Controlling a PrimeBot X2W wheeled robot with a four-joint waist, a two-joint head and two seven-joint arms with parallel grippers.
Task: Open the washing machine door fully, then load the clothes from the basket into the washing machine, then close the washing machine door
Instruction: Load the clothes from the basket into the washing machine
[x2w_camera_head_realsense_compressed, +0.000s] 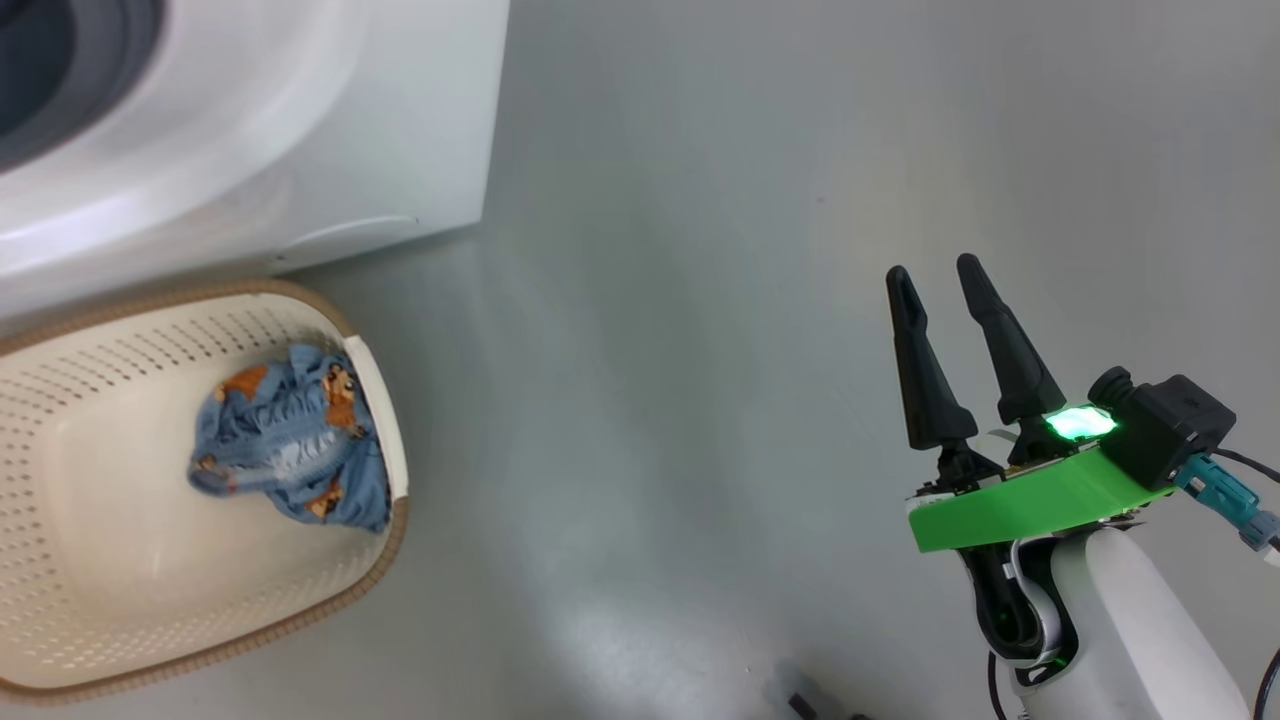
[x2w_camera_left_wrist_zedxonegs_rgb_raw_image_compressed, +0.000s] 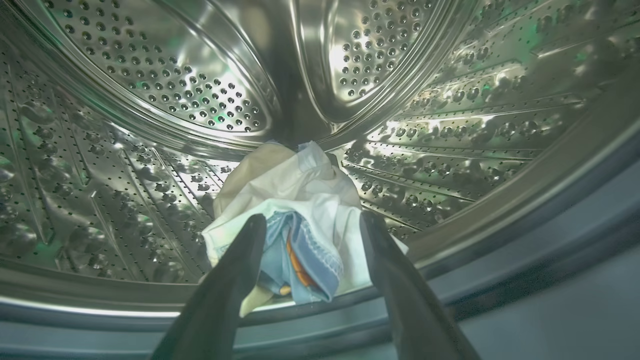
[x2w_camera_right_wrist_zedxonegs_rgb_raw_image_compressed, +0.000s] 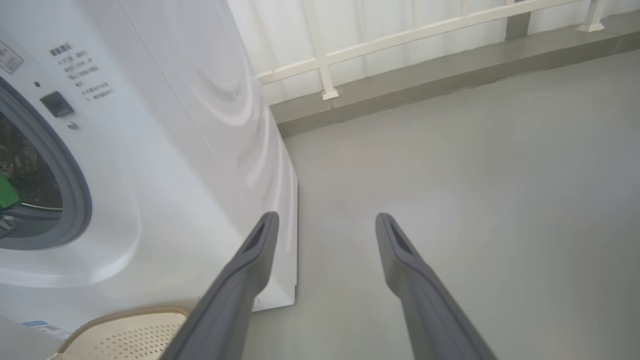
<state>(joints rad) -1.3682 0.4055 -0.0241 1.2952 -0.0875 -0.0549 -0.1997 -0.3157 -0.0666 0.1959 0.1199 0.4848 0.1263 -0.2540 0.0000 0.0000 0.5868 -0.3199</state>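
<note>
The white washing machine (x2w_camera_head_realsense_compressed: 300, 150) stands at the upper left, its door out of view. My left gripper (x2w_camera_left_wrist_zedxonegs_rgb_raw_image_compressed: 312, 222) is open inside the steel drum (x2w_camera_left_wrist_zedxonegs_rgb_raw_image_compressed: 165, 75). A bundle of white and light-blue clothes (x2w_camera_left_wrist_zedxonegs_rgb_raw_image_compressed: 300, 200) lies on the drum's bottom near the front lip, just beyond and between the spread fingers. Before the machine stands the cream basket (x2w_camera_head_realsense_compressed: 395, 540), with more light-blue clothes (x2w_camera_head_realsense_compressed: 295, 445) with orange prints bunched against its right wall. Far to the right, my right gripper (x2w_camera_head_realsense_compressed: 933, 272) hangs open over bare floor.
The right wrist view has the washing machine (x2w_camera_right_wrist_zedxonegs_rgb_raw_image_compressed: 175, 150), its grey gasket (x2w_camera_right_wrist_zedxonegs_rgb_raw_image_compressed: 75, 190), the basket rim (x2w_camera_right_wrist_zedxonegs_rgb_raw_image_compressed: 130, 312) and my right gripper (x2w_camera_right_wrist_zedxonegs_rgb_raw_image_compressed: 326, 219). A white railing (x2w_camera_right_wrist_zedxonegs_rgb_raw_image_compressed: 400, 40) on a low kerb runs along the back. Grey floor spreads to the right.
</note>
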